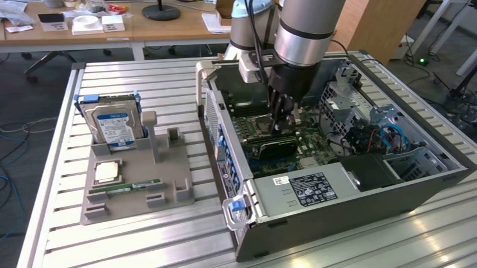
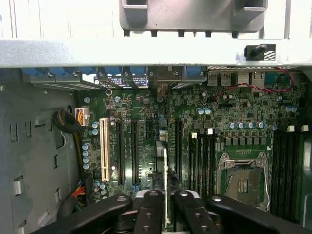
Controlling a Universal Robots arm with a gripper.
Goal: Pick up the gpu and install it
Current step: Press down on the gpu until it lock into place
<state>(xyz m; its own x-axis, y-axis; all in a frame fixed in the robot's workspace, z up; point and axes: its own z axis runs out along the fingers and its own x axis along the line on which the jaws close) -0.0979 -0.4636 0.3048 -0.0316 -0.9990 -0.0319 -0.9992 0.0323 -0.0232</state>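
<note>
Jaws: you see them drawn in to a narrow gap, the gripper (image 2: 167, 204) closing on the thin top edge of the gpu (image 2: 165, 165); one black finger (image 2: 148, 209) sits on each side of that edge.
Gpu at the jaws: in the wrist view you look along the card edge-on, a pale thin line running out from between the fingertips across the motherboard (image 2: 146, 126).
Gpu on the board: it stands upright among the long black slots, with the white slot (image 2: 104, 146) off to one side and the CPU socket (image 2: 243, 178) to the other. You cannot tell whether it is pushed fully home.
Arm pose: in the exterior view the arm (image 1: 302, 28) comes straight down from above into the open case (image 1: 328, 206), wrist vertical, fingers pointing down at the board.
Gripper in the case: your gripper (image 1: 283, 125) hangs at mid-board, its tips at the top of the dark gpu (image 1: 277, 148), which shows as a black slab standing just under them.
Case: it lies on its side on the slatted table (image 1: 149, 78), open face up, with the power supply (image 1: 313, 187) at its near end.
Tray: on the exterior view's left, well apart from the case, a grey tray (image 1: 171, 167) holds a blue-labelled hard drive (image 1: 115, 125) upright, a CPU (image 1: 106, 172) lying flat and a green RAM stick (image 1: 125, 188) in front of it.
Far side: a wooden desk (image 1: 171, 28) stands beyond the table.
</note>
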